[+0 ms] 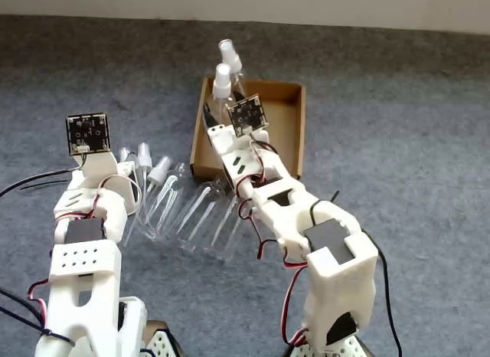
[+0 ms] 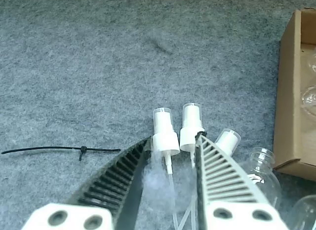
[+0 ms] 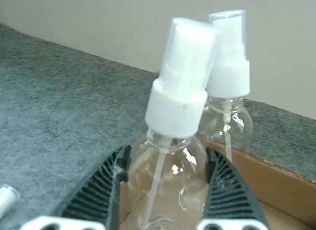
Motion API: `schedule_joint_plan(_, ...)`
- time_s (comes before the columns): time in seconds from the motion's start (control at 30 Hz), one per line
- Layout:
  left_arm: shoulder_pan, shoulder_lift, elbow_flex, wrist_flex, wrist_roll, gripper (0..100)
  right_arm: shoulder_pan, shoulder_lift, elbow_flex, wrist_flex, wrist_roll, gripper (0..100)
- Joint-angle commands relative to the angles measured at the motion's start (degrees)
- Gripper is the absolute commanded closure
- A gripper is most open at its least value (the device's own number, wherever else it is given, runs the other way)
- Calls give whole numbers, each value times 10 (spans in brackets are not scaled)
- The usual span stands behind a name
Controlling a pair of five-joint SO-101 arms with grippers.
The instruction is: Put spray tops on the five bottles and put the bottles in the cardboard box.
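Two clear bottles with white spray tops stand at the cardboard box's [image 1: 287, 131] far left corner. My right gripper [image 3: 168, 156] is shut on the nearer bottle [image 3: 170, 166], which tilts a little; the other capped bottle [image 3: 228, 109] stands just behind it. Capless clear bottles [image 1: 195, 211] lie side by side on the carpet between the arms. My left gripper [image 2: 174, 139] hangs open low over the loose spray tops, with one spray top [image 2: 165, 135] between its fingers, a second [image 2: 191, 125] at the tip of one finger and a third [image 2: 227, 141] just outside it.
A black zip tie [image 2: 59, 150] lies on the grey carpet away from the box. An open bottle mouth [image 2: 261, 161] lies close to the box wall [image 2: 295, 92]. The right part of the box floor [image 1: 283, 142] is bare.
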Motion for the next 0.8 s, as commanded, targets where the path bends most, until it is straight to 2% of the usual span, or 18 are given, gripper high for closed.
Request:
schedule_joint_plan(0.0, 7, -5, -3, -11, 4, 853, 18, -8, 10, 14, 9, 881)
schedule_joint_plan(0.27, 7, -5, -3, -11, 5, 853, 19, -8, 10, 14, 9, 880)
schedule_joint_plan(0.47, 7, -5, -3, -11, 5, 853, 18, -8, 10, 14, 9, 780)
schedule_joint_plan(0.77, 7, -5, -3, -11, 5, 853, 18, -9, 10, 14, 11, 771)
